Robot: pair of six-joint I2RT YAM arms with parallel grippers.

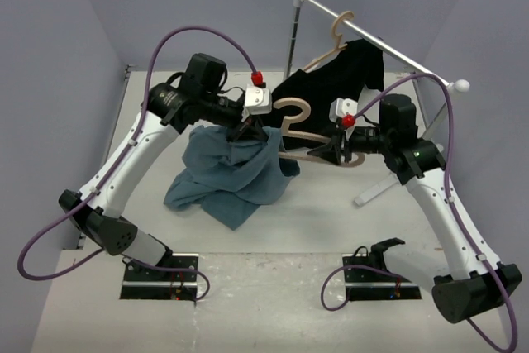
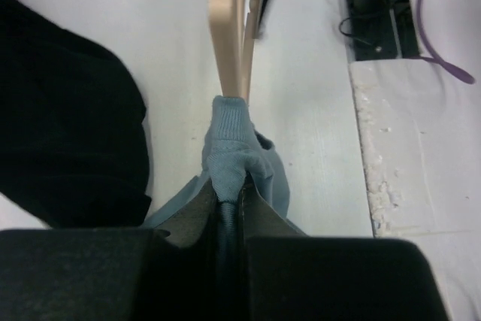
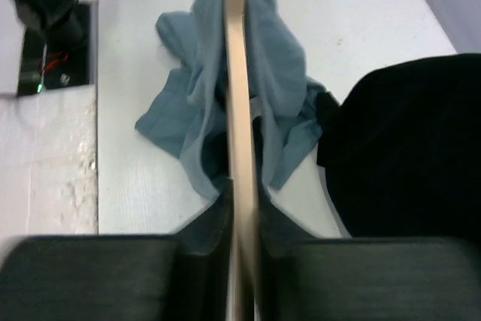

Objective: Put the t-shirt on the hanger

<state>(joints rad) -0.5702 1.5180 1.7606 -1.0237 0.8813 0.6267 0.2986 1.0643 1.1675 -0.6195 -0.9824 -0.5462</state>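
The blue-grey t-shirt (image 1: 231, 173) hangs bunched from my left gripper (image 1: 245, 131), which is shut on a fold of it (image 2: 229, 148); its lower part lies on the table. The pale beige hanger (image 1: 299, 121) is held above the table by my right gripper (image 1: 329, 151), slightly open around its end. One hanger arm runs into the t-shirt. In the right wrist view the hanger (image 3: 239, 88) runs straight out from the jaws over the t-shirt (image 3: 274, 80). In the left wrist view the hanger (image 2: 229, 43) ends at the gripped fold.
A black garment (image 1: 335, 80) hangs on a second beige hanger (image 1: 335, 39) from a white rail (image 1: 376, 39) at the back right; its hem reaches the table beside my right gripper. The rail's foot (image 1: 382, 188) lies on the table to the right.
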